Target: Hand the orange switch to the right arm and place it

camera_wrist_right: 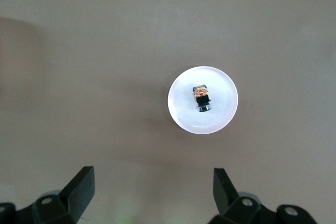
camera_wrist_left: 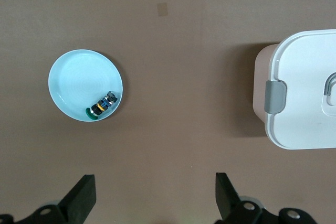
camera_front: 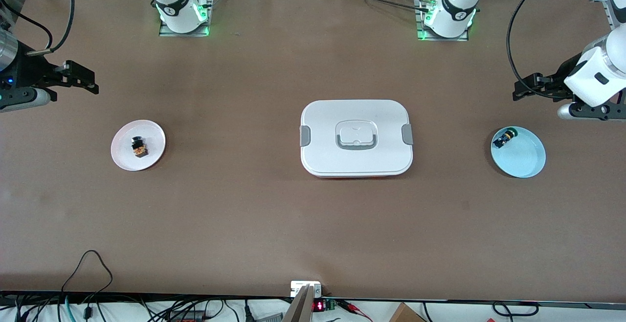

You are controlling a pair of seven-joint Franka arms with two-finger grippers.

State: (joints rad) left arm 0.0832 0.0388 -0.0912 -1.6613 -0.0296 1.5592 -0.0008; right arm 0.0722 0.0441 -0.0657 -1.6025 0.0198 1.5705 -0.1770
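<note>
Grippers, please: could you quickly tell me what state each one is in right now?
Left gripper: open, holding nothing, over bare table beside the blue plate.
Right gripper: open, holding nothing, over bare table beside the white plate.

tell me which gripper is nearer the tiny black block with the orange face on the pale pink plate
Right. The right gripper hangs open near the orange switch at its own end of the table; the left gripper, also open, waits by the light blue plate.
</note>
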